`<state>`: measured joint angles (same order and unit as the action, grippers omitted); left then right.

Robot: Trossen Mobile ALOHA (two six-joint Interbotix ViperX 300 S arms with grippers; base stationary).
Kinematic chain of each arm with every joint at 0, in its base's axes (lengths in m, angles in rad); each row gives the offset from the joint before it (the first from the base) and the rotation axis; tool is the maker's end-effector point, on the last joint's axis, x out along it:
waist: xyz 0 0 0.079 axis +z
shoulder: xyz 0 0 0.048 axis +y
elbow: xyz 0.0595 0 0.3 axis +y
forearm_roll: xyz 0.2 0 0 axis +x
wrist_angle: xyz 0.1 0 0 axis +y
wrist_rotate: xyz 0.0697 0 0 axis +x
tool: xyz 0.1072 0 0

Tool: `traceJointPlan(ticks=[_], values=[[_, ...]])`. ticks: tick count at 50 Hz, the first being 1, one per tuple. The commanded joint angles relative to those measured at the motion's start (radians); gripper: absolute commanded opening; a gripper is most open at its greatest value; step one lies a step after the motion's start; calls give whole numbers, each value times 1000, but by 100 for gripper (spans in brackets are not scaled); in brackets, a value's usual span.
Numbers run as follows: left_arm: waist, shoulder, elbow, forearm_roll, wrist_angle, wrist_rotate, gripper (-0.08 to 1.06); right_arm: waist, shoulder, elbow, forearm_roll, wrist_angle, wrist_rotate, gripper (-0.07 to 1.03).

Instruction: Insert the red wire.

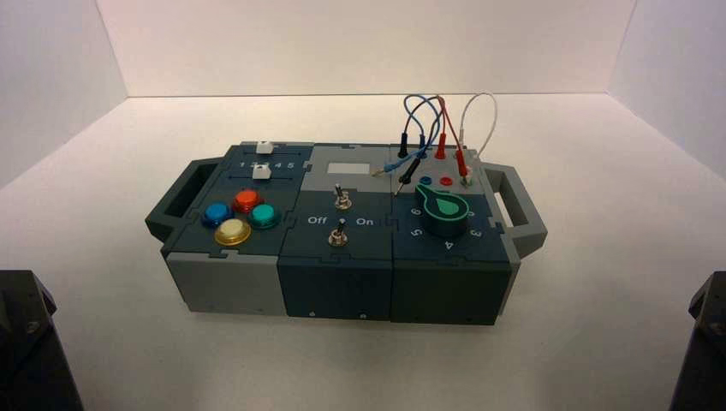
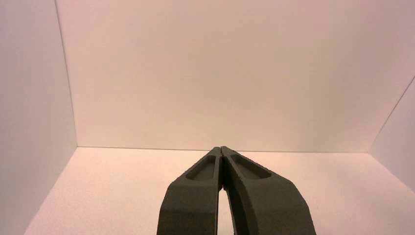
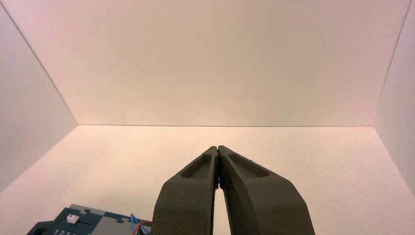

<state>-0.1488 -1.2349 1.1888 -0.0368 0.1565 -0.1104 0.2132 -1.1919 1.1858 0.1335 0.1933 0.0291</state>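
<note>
The red wire (image 1: 443, 111) loops up over the back right of the box (image 1: 342, 257). One red plug (image 1: 440, 149) stands upright in the back row. The other red plug (image 1: 461, 160) leans beside the white wire's plug (image 1: 467, 175). A red socket (image 1: 445, 181) in front of them shows nothing in it. A bit of red wire also shows in the right wrist view (image 3: 143, 224). My left gripper (image 2: 221, 148) and right gripper (image 3: 217, 147) are both shut and empty, held high at the near corners, far from the box.
Blue wire (image 1: 417, 107) and black wire plugs (image 1: 411, 169) lie loose by the sockets. A green knob (image 1: 443, 210), two toggle switches (image 1: 342, 199), coloured buttons (image 1: 240, 216) and sliders (image 1: 264, 147) fill the box top. The arm bases (image 1: 26, 342) flank the table front.
</note>
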Motion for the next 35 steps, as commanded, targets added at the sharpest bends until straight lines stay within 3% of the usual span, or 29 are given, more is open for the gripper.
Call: traceJointPlan(ticks=[1, 13, 20, 35], values=[[-5, 15, -34, 0, -5, 2, -3, 2, 9, -21, 9, 2, 3, -2], [-35, 46, -37, -2, -3, -2, -3, 3, 18, -26, 11, 6, 2, -2], [-101, 89, -40, -9, 32, -3, -3, 26, 48, -43, 28, 44, 2, -2], [-256, 218, -77, -11, 155, -11, -3, 167, 244, -147, 38, 316, 3, 2]])
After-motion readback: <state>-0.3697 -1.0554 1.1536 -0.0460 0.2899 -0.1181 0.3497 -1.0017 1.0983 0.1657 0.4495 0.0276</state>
